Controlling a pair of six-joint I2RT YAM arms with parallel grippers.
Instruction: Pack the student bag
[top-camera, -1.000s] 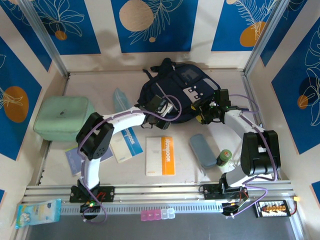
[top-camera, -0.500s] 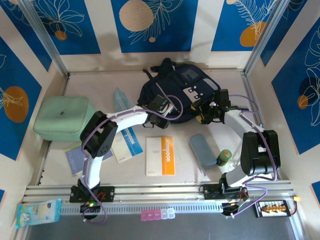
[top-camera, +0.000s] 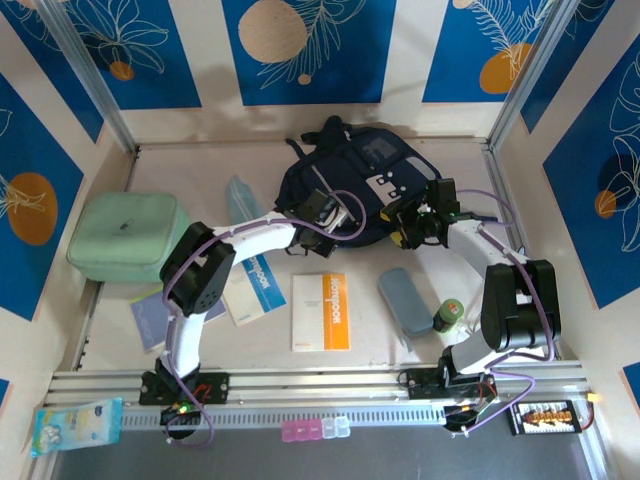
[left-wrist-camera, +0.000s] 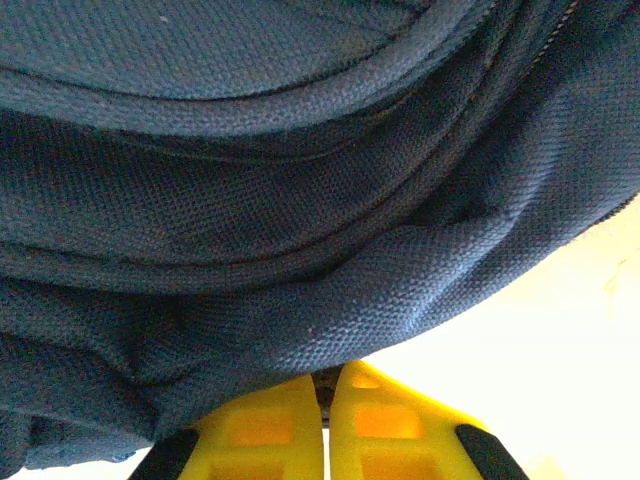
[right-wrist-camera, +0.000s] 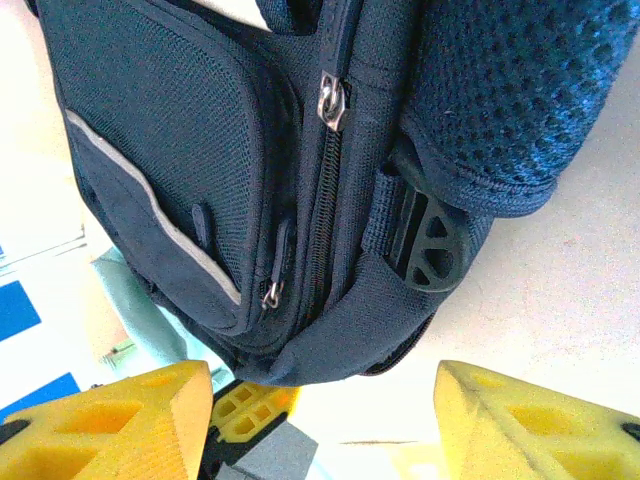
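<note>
Top external view puts the student bag (top-camera: 355, 190) at the far middle of the surface (top-camera: 200, 168). Packing looks barely begun: the zips seen from the right wrist run closed, and what the bag holds is hidden. Left of the bag sits a green case (top-camera: 125, 235), closed. Nearer than the bag lie a blue booklet (top-camera: 250, 285), an orange booklet (top-camera: 321, 311), a grey-blue pouch (top-camera: 405, 300) and a small jar (top-camera: 448, 316), all unpacked. The left claw (left-wrist-camera: 327, 420) is pressed together at the bag's hem; the right claw (right-wrist-camera: 322, 385) stands apart at its corner.
</note>
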